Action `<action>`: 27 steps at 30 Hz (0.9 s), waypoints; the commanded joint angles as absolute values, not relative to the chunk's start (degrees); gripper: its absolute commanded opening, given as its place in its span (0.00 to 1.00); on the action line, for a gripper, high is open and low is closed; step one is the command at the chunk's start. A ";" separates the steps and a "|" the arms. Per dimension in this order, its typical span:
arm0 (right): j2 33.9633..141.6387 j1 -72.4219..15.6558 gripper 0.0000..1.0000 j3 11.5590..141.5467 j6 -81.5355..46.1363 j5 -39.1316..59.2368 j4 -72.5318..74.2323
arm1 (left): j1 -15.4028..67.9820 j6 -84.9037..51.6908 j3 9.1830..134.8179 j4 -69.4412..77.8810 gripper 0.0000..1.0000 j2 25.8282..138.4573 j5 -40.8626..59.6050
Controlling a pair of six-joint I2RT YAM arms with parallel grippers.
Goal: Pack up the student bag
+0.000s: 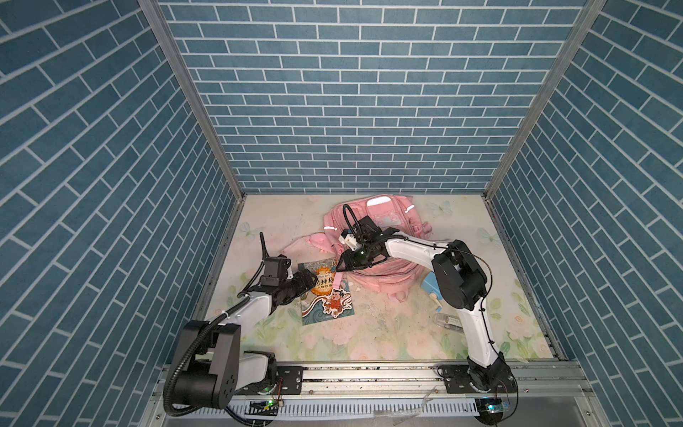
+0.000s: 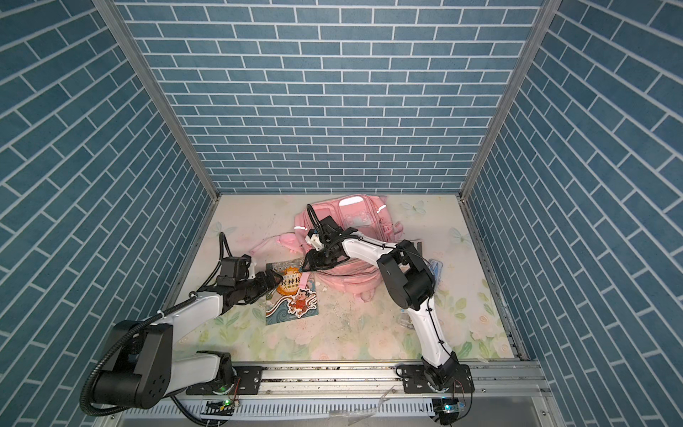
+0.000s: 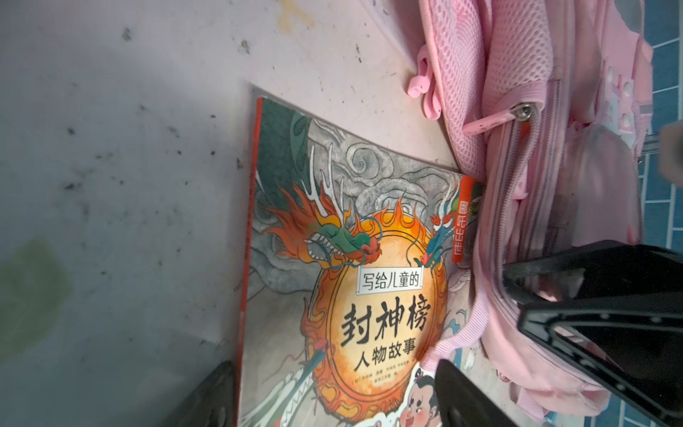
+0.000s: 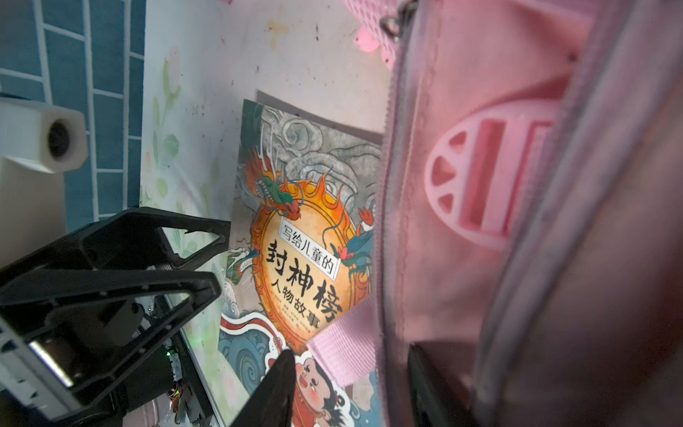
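Bright even light, soft shadows, wide-angle edge bending, student bag (image 4: pixel 443 277) blurred in right wrist view

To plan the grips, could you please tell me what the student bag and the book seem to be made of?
The student bag looks like soft, matte pink woven fabric, with mesh panels and a webbing strap; it sags and creases. The book seems to be thin paper with a printed, perhaps slightly glossy cover; it lies flat.

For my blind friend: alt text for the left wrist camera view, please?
A children's book with a dragon cover lies flat on the table, one corner against the pink student bag; the open left gripper frames it.
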State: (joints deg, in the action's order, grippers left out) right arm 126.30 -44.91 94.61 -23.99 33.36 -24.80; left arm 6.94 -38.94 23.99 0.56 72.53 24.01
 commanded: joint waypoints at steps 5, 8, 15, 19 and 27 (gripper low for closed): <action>131.78 -45.33 0.49 97.38 -23.03 33.65 -30.38 | 7.98 -45.66 15.21 -0.04 0.84 71.55 28.95; 131.86 -45.34 0.49 97.45 -23.04 33.55 -30.41 | 8.03 -45.53 14.72 2.24 0.83 68.65 29.47; 132.45 -45.31 0.47 98.01 -23.03 34.01 -30.78 | 8.03 -45.83 12.09 6.69 0.63 63.59 27.91; 132.42 -45.35 0.47 98.09 -23.08 34.01 -30.85 | 8.07 -46.38 10.26 11.58 0.51 63.89 28.25; 132.62 -45.35 0.45 98.27 -23.21 33.75 -31.10 | 8.08 -47.05 7.95 19.80 0.36 63.86 28.25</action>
